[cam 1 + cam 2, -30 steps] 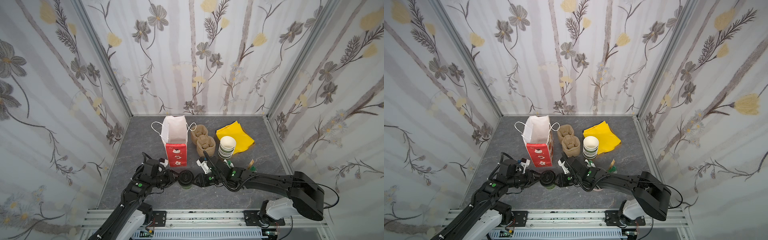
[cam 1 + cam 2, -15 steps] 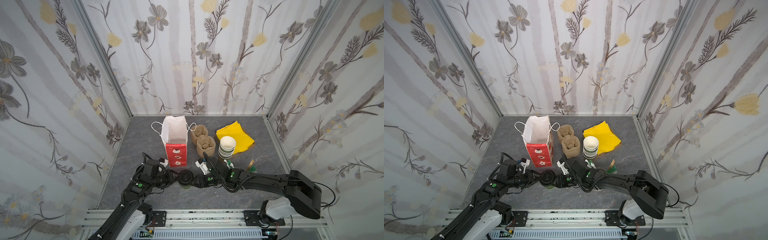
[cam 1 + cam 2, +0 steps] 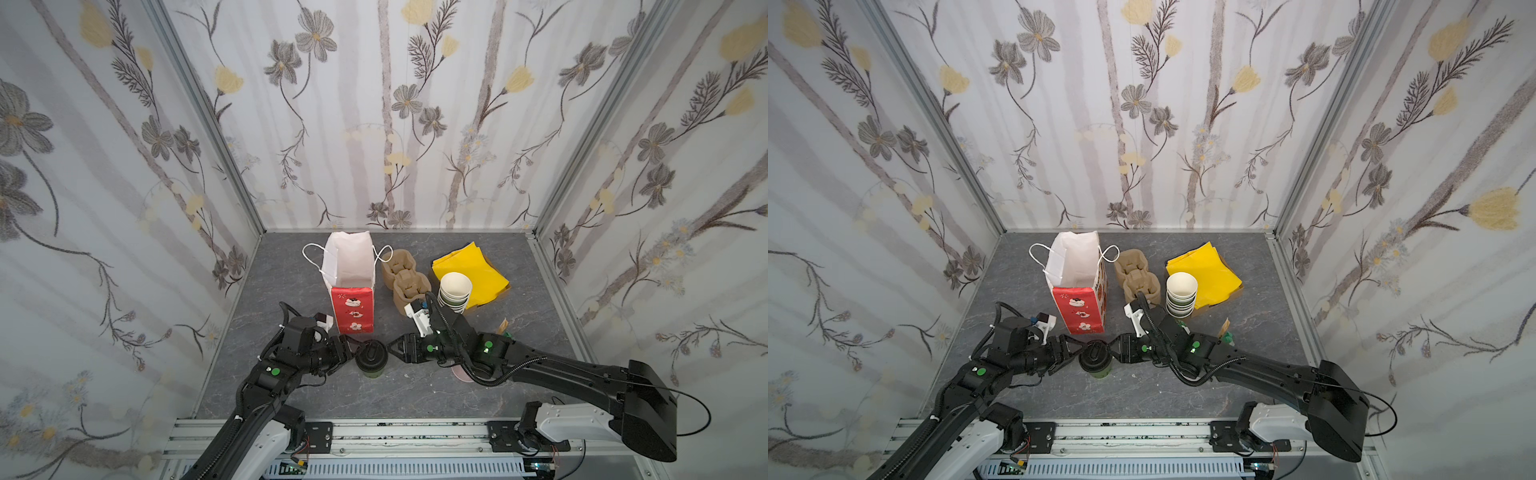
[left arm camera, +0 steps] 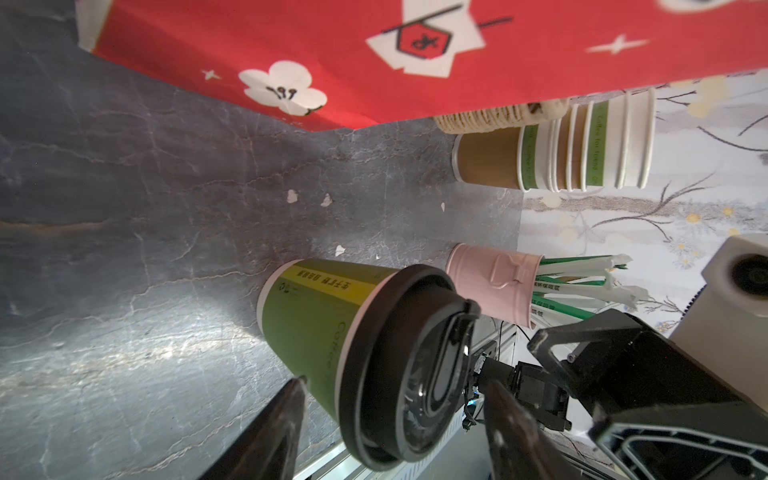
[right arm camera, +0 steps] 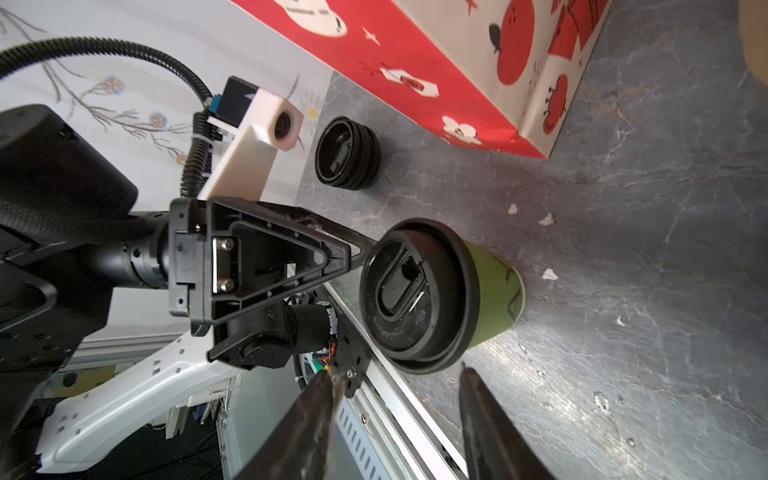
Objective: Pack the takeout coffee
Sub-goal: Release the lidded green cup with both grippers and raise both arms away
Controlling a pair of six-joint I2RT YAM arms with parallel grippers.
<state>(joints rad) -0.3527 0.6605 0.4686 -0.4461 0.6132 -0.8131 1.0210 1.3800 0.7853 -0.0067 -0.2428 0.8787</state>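
Now: we note the takeout coffee [image 3: 371, 358] standing upright on the grey table [image 3: 291, 270], near the front edge, just in front of the red paper bag [image 3: 352, 309] and apart from it. Its black sip lid looks seated all round in both wrist views.

Left gripper [image 4: 394, 382]: jaws spread wide, both fingertips on the left side of the cup. The cup is not between them, so we read no grip. Right gripper [image 5: 397, 370]: jaws parted, tips short of the lid, nothing between them. Neither arm holds anything.

Done, as we judge it: cup lidded and set down free.

Left to do: all of the packing. The bag stands open at the top, and nothing shows inside it in both top views. The pulp cup carrier [image 3: 405, 278] beside the bag has both wells unfilled. We cannot tell whether the cup is meant for the carrier first or straight for the bag.

Bystanders: stack of lidless cups [image 3: 455, 291], yellow napkins [image 3: 478, 270], pink cup of straws [image 4: 494, 286], spare lids [image 5: 347, 153]

We put the task at an early-to-middle stage
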